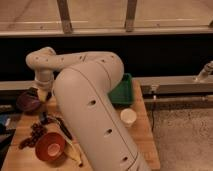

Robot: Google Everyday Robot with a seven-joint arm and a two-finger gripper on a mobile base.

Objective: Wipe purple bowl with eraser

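A large white robot arm (pixel 95 115) fills the middle of the view. Its forearm reaches left, then bends down to the end effector (pixel 41 94), which hangs at the right rim of the purple bowl (pixel 26 102). The bowl sits at the far left of the wooden worktop (pixel 142 132), close to its edge. The end effector's fingers are together, and a yellowish piece shows at their tips, so they probably pinch the eraser. A good wipe probably needs light contact on the bowl's inner wall and short sweeping arcs. The pressure should be gentle enough that the bowl, so near the edge, neither slides nor tips. Nearer the viewer are an orange-red bowl (pixel 49 146), a cluster of dark round pieces (pixel 33 135) and a dark slim strip (pixel 63 128). The strip looks like a knife, not the eraser. A green bin (pixel 121 90) and a white cup (pixel 128 116) sit to the right, the bin partly behind the arm. The arm hides the worktop's middle, and the purple bowl's inside is too dark to read.
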